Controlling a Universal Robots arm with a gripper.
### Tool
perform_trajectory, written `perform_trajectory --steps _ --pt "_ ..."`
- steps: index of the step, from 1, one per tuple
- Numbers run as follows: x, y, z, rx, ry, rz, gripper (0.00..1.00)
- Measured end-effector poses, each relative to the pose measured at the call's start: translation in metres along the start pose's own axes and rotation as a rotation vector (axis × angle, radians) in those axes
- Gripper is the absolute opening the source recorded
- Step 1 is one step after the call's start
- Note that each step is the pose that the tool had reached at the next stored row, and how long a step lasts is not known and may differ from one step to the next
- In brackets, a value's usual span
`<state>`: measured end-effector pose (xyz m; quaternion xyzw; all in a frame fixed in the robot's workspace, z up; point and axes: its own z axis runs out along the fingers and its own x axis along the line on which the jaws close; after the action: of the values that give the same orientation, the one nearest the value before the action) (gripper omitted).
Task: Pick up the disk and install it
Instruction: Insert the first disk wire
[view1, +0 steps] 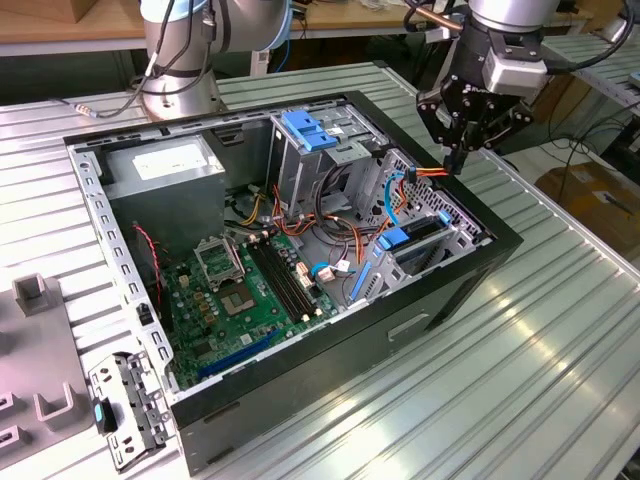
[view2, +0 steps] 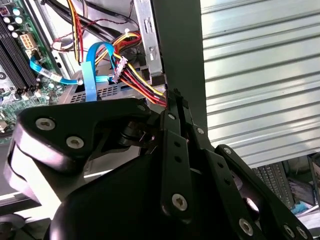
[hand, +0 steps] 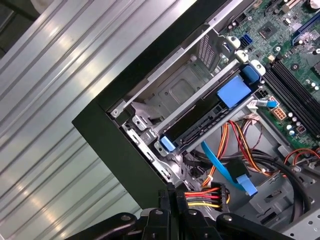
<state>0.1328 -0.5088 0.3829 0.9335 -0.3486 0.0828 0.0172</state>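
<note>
The disk (view1: 421, 243) lies inside the lower drive cage of the open computer case, at the exterior view's right. In the first wrist view the disk (hand: 199, 123) shows as a dark slab edged by its blue carrier tabs. My gripper (view1: 452, 165) hangs over the case's far right rim, above and behind the cage. In both wrist views the fingers are pressed together, and a bundle of red, yellow and black power wires (hand: 197, 197) runs straight into the gripper (hand: 172, 194). From the gripper (view2: 176, 97) those wires (view2: 142, 82) lead to a pale connector.
The black case (view1: 300, 370) lies open on a ribbed metal table. Inside are a green motherboard (view1: 240, 300), a grey power-supply box (view1: 165, 165) and an upper cage with a blue latch (view1: 305, 130). A blue flat cable (hand: 220, 165) loops near the cage. A loose bracket (view1: 125, 410) lies at the exterior view's left.
</note>
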Motion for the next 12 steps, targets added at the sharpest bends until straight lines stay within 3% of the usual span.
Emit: perform_trajectory --steps 10,12 --pt "-0.0101 0.0088 -0.0007 -0.0042 0.0036 0.0 0.16" --pt "-0.008 0.0069 -0.0003 -0.0119 0.0056 0.038 0.16"
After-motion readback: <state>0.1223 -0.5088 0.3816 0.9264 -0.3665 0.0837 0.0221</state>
